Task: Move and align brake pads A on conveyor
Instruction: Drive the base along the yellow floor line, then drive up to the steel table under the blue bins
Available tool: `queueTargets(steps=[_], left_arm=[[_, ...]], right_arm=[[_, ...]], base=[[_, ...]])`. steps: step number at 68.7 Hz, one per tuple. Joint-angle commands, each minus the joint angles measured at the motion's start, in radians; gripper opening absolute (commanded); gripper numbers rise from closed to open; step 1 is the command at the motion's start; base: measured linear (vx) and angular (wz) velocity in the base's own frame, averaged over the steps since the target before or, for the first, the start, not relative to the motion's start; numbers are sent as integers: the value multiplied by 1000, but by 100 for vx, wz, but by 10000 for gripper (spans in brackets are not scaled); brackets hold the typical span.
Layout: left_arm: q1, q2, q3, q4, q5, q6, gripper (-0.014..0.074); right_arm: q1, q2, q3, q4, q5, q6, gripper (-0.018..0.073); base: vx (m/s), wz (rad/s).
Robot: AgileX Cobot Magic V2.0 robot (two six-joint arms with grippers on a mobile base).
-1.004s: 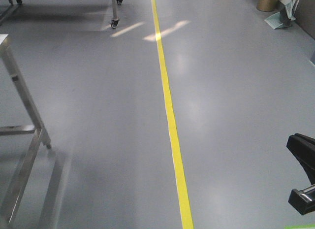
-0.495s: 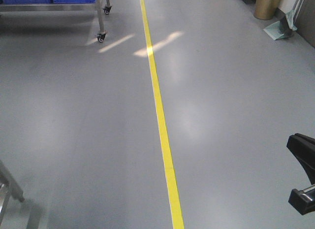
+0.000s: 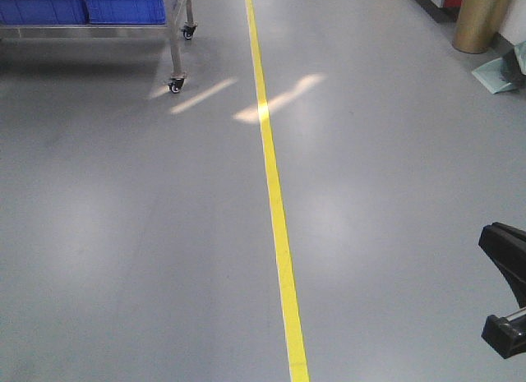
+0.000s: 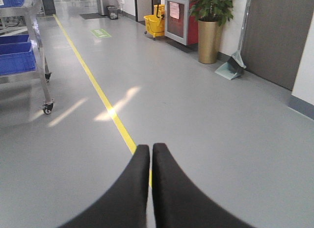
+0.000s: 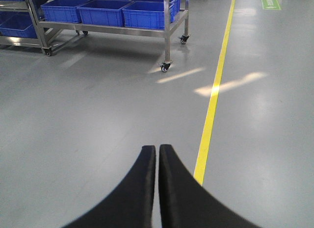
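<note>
Steel frame gone near left; cart [image 3: 99, 30] with blue bins [image 3: 123, 6] now far left. Left claw [image 4: 150, 152], right claw [image 5: 158, 152] closed tight, empty. Brake pads A, conveyor: cannot tell where.

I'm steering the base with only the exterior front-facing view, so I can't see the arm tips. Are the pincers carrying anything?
Observer: The left pincer is shut, with nothing between its fingertips.
Operator: And the right one?
Observer: The right pincer is shut and empty too, pointing at bare floor beside the yellow line.
Operator: What stands further down the aisle?
Observer: In the left wrist view, a yellow mop bucket sits by the wall, beyond a potted plant.
</note>
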Motion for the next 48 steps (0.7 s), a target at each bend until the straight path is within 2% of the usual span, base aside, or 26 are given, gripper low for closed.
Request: queueTargets(steps=[1, 21, 48], left_arm=[[-5, 12, -24, -8, -74, 1, -6], [-5, 12, -24, -8, -74, 1, -6], [-5, 12, -24, -8, -74, 1, -6]], right_arm=[[-4, 3, -29, 1, -74, -9, -8], [-4, 3, -29, 1, -74, -9, -8], [-4, 3, -29, 1, -73, -9, -8]], base=[[50, 7], [40, 6], [27, 9]])
